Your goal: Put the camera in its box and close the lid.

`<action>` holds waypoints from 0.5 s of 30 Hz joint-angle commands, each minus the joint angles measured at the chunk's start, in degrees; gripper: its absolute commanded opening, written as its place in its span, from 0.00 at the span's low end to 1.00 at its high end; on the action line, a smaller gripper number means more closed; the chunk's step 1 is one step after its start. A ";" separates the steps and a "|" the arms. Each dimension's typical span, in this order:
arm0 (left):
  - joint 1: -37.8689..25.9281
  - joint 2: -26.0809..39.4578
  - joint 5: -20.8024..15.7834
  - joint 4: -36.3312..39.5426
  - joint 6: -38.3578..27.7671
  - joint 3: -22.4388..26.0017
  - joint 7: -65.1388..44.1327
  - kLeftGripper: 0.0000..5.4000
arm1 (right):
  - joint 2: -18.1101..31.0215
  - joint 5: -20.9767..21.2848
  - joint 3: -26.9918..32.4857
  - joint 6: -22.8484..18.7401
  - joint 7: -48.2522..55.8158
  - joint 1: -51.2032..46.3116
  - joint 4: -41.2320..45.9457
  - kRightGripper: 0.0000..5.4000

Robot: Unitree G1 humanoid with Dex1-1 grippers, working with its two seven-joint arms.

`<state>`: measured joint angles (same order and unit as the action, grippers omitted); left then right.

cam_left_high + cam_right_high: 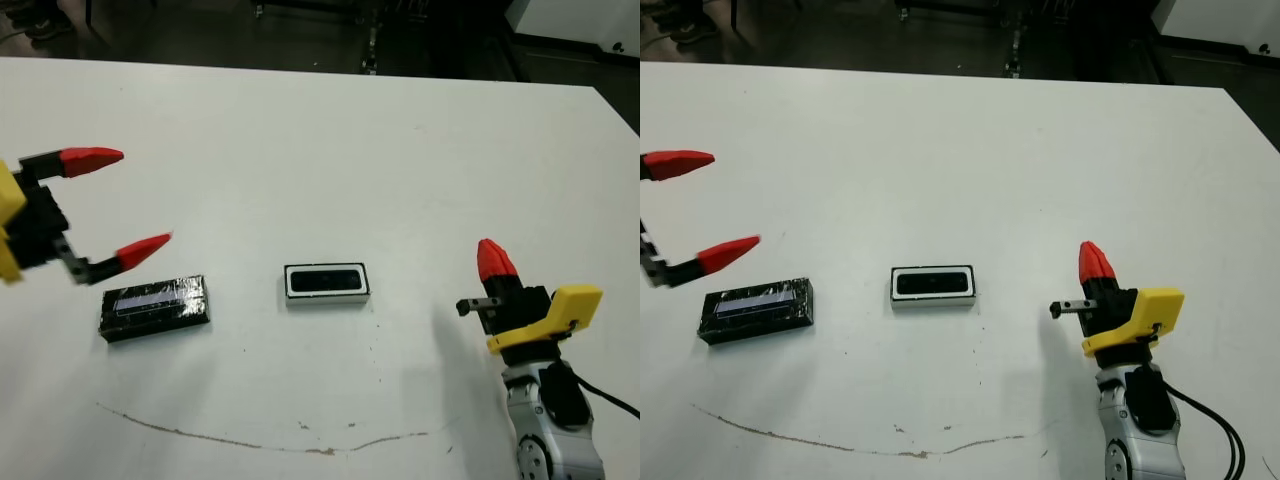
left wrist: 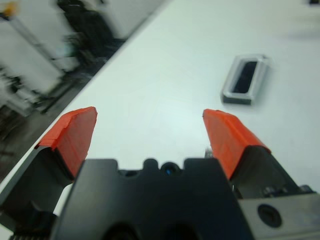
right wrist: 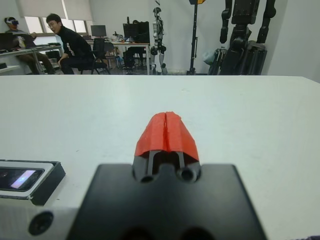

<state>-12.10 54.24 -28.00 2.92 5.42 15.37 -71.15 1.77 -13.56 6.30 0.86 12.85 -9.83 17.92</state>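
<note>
The left hand [image 1: 690, 207] is cut off by the picture's edge in the right eye view; only its two red fingers show. In the left wrist view the room past the desk [image 2: 165, 75] is a blur. In the right wrist view the box [image 3: 27, 180] is cut by the edge. The camera [image 1: 327, 281] inside it is too small to make out.

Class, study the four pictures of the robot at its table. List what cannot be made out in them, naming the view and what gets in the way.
- Box: head views show a dark inside; too small to tell the camera from shadow.
- Lid: absent from the left wrist view; in the right wrist view it is out of sight.
- Left hand: arm cut off by the head views' edge.
- People: too small in the right wrist view; blurred in the left.
</note>
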 commanded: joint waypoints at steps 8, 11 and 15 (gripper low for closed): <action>-9.77 0.71 1.70 -12.47 -3.28 -9.56 -17.91 1.00 | 1.13 0.26 0.20 -0.02 -0.31 -0.41 -0.10 0.00; -9.98 0.43 2.33 -13.96 -3.29 -10.85 -19.66 1.00 | 1.25 0.60 0.17 0.06 -0.39 -0.41 -0.26 0.00; -9.34 0.26 1.71 -13.95 -1.27 -11.59 -21.03 1.00 | 1.30 0.62 0.06 0.02 -0.38 -0.40 -0.33 0.00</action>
<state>-21.50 54.21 -26.39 -10.75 3.39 4.28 -91.40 2.17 -13.18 6.13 0.86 12.78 -9.82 17.94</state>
